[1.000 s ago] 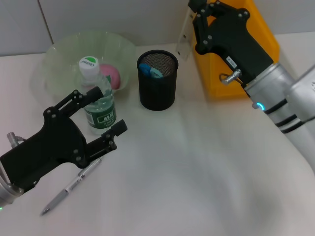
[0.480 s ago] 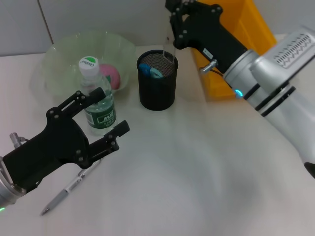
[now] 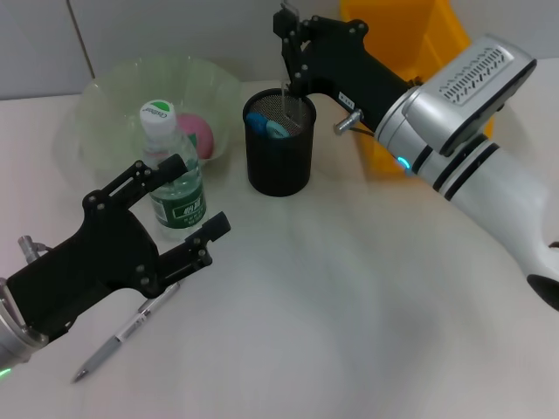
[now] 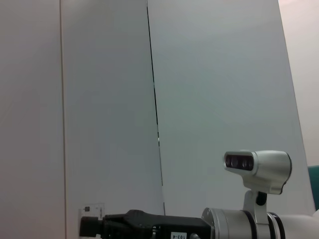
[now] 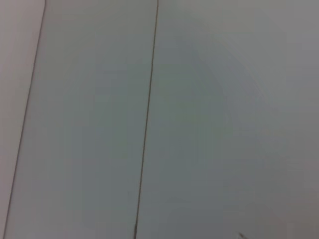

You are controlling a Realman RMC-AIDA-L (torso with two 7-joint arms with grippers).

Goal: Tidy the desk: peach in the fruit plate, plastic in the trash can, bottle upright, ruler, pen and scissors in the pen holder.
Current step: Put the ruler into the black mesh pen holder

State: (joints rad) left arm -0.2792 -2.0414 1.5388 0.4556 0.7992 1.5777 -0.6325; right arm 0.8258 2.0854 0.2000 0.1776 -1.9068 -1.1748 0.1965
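Black mesh forms the pen holder (image 3: pixel 279 142), over whose far rim the right gripper (image 3: pixel 291 54) is held, its fingers closed on the clear ruler (image 3: pixel 287 96), which is lowered upright into the cup beside the blue scissors (image 3: pixel 265 126). The left gripper (image 3: pixel 190 199) is spread wide near the upright bottle (image 3: pixel 171 171); the pen (image 3: pixel 127 331) is lain on the desk (image 3: pixel 349 305).

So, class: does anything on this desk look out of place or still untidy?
Yes: the pen lies loose on the desk beside the left tool, not in the holder. The ruler, held by the right tool, is only partly in. Nothing looks spilled or damaged.
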